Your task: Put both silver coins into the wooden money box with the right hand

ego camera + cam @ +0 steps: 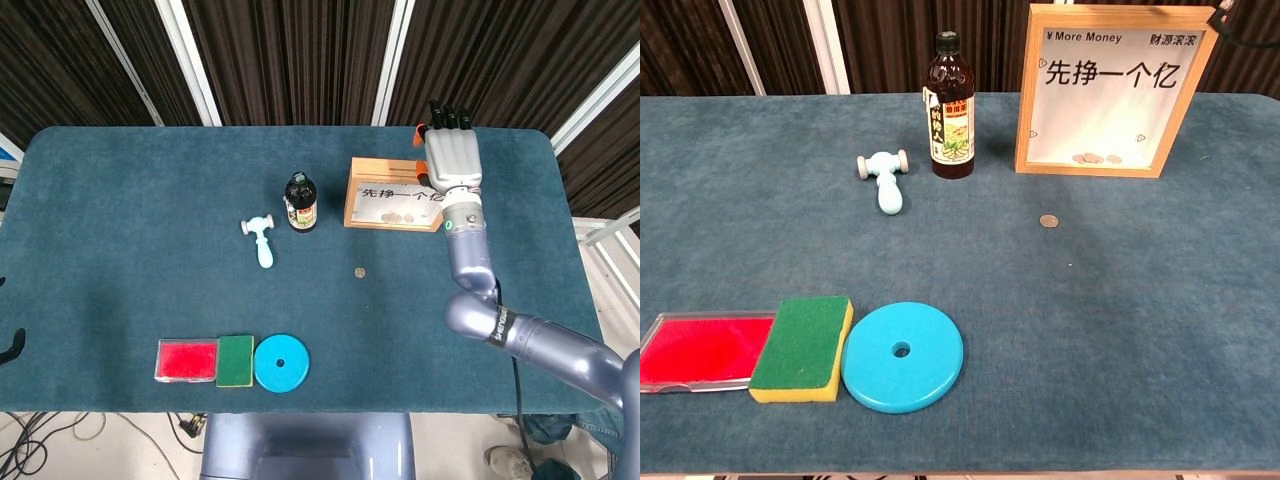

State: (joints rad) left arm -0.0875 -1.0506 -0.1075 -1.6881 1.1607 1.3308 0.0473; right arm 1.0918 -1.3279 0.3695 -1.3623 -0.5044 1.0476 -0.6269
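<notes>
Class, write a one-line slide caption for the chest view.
One silver coin lies on the table before the upright wooden money box, beside a dark bottle.

teal table (1140, 350), red tray (690, 350), green sponge (805, 340), blue disc (930, 370)

The right robot hand (452, 160) hovers above the wooden money box (394, 194), with one silver coin (360, 272) on the table (130, 220).
</notes>
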